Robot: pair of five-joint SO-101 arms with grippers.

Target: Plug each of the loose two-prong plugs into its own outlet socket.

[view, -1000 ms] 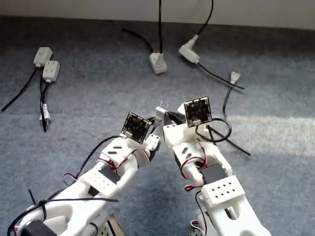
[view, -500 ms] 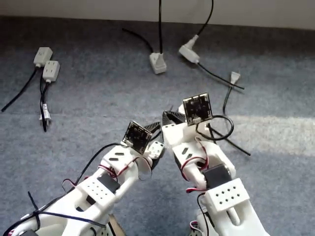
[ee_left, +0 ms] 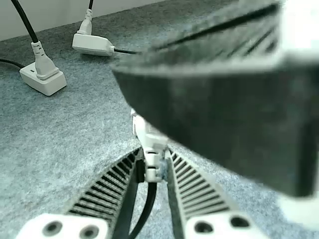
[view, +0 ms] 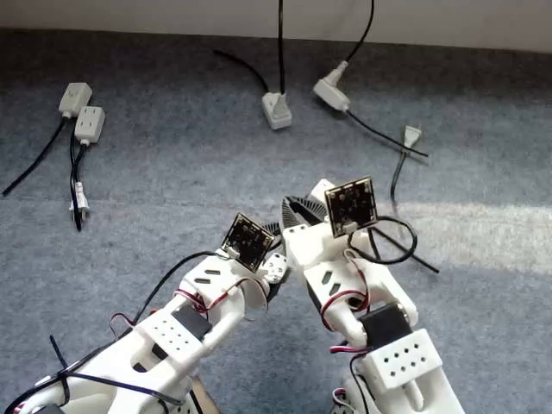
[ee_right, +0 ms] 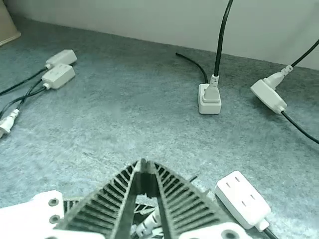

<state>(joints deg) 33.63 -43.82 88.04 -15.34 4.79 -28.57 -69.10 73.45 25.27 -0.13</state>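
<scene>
While left gripper [ee_left: 153, 162] is clamping two-prong plug [ee_left: 147, 135], right gripper [ee_right: 144, 172], closed empty, is needing to pin outlet socket [ee_right: 243, 198] at plug's one o'clock.

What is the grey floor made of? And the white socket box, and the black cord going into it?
The grey floor looks like short carpet: fuzzy, matte and speckled. The white socket box seems to be hard plastic, smooth with neat moulded edges. The black cord probably has a rubbery or vinyl cover, since it bends in soft curves. I cannot tell which.
</scene>
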